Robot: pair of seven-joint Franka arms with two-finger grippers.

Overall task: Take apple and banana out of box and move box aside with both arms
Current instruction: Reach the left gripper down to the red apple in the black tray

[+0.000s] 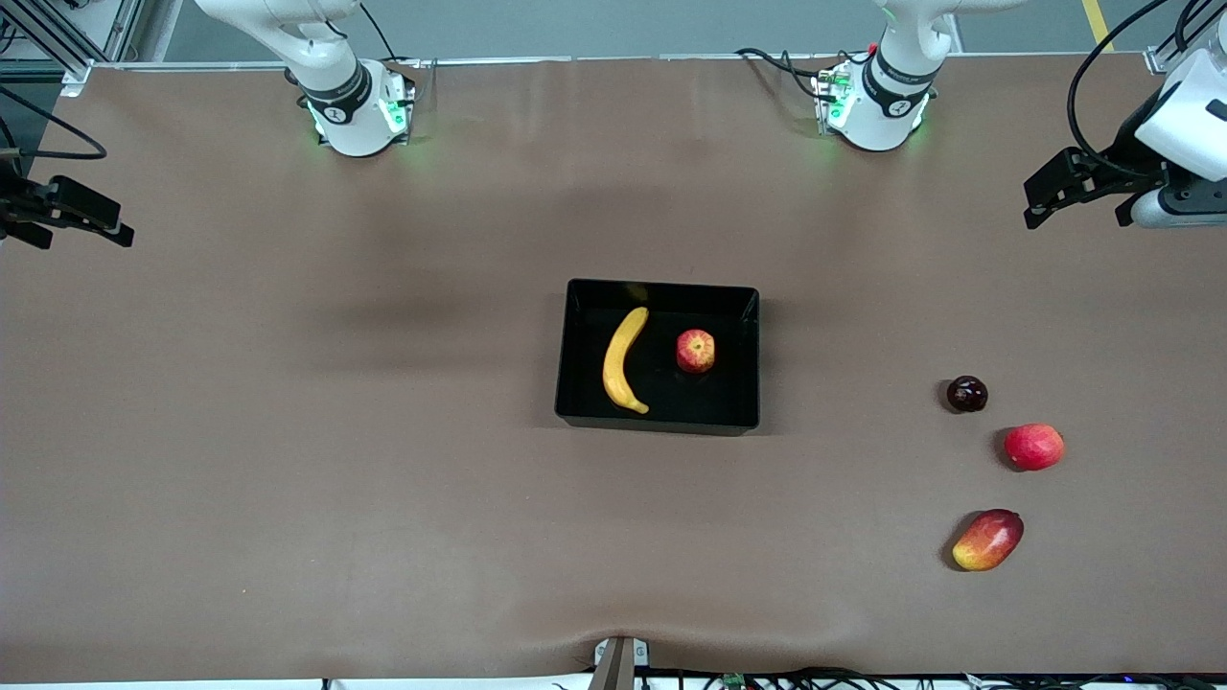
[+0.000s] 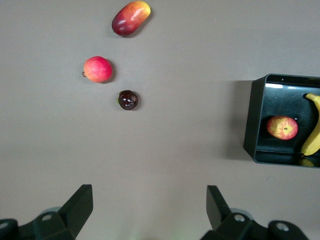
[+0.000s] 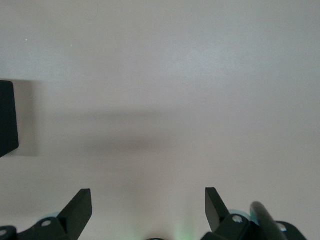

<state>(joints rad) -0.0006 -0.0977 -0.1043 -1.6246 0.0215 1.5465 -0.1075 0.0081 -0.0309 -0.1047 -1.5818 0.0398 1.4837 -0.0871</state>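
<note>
A shallow, glossy black plastic box [image 1: 658, 422] with upright walls sits mid-table on a matte brown surface [image 1: 288, 460], and it serves as the landmark here. Inside it lie a long curved yellow banana [image 1: 623, 360], smooth-skinned, and beside it, toward the left arm's end, a small round red apple [image 1: 695, 351] with yellow streaks around its stem dimple. Well away from the box toward the left arm's end, and nearer the front camera, rest three loose fruits: a small dark round one [image 1: 966, 394], a plain red round fruit [image 1: 1033, 447] and an oval red-yellow mango [image 1: 988, 540]. The left gripper [image 1: 1078, 196] hangs in the air over the table's edge at its own end, fingers spread wide and empty — well apart from the box. The right gripper [image 1: 72, 218] hangs over the table's other end, partly cut off by the frame, its fingers likewise apart and holding nothing. In the right wrist view only a corner of the box [image 3: 7, 117] shows.
</note>
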